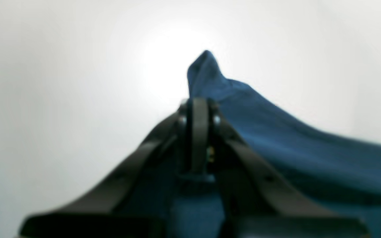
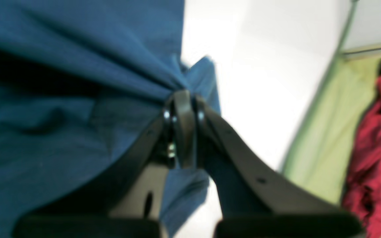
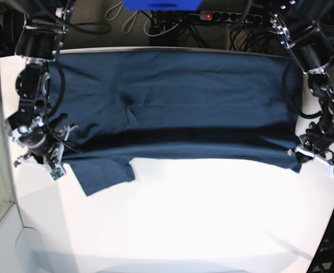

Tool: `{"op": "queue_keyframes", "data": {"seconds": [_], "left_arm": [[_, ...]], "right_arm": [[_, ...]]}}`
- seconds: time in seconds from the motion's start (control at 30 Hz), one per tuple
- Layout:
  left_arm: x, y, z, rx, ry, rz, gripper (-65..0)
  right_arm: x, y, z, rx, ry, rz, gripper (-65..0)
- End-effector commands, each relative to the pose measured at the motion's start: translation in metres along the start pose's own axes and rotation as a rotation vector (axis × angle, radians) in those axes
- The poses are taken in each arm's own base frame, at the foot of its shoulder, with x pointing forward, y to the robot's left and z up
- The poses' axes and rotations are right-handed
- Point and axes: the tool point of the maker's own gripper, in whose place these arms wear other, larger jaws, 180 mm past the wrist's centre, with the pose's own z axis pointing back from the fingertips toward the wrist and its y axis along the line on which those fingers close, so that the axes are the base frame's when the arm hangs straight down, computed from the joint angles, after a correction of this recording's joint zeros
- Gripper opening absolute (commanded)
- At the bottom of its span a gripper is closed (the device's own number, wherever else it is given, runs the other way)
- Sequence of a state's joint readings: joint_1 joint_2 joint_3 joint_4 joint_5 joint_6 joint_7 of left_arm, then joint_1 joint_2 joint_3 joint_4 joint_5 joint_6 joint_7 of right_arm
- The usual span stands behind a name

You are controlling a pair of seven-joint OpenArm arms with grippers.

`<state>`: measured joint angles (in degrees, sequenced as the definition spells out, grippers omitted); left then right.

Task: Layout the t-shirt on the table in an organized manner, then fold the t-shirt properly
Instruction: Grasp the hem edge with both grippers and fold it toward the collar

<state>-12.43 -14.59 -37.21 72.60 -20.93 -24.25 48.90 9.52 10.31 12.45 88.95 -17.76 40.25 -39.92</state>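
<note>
We have the left hand (image 3: 310, 149) and right hand (image 3: 49, 154) each clamped on the t-shirt (image 3: 172, 96), stretching it flat across the tabletop (image 3: 184, 227) for folding.

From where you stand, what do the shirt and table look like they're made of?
The shirt looks like soft woven or knit cloth, matte navy: it creases and bunches where pinched. The table looks like smooth, hard, matte white board, maybe laminate; hard to tell.
</note>
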Motion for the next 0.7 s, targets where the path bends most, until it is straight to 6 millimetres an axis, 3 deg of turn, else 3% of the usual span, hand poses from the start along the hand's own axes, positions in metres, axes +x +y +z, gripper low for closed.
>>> {"op": "queue_keyframes", "data": {"seconds": [0.0,0.3,0.5,0.57,0.67], "left_arm": [[0.021,0.001,0.008,-0.006,-0.067,-0.016,-65.0],[0.001,0.001,0.02,-0.033,-0.057,0.004,-65.0],[-0.001,0.001,0.021,-0.033,-0.055,0.002,-65.0],[-0.001,0.001,0.021,-0.031,-0.054,0.001,-65.0],[-0.002,0.001,0.02,-0.033,-0.052,0.002,-65.0]], "right_arm": [[0.011,-0.014,0.008,-0.043,-0.034,0.013,-65.0],[0.004,0.007,0.036,-0.054,-0.058,0.047,-65.0],[0.006,0.013,0.034,-0.042,-0.062,0.034,-65.0],[0.018,0.004,0.034,-0.061,-0.084,0.034,-65.0],[0.017,-0.005,0.023,-0.061,-0.027,0.015,-62.3]]}}
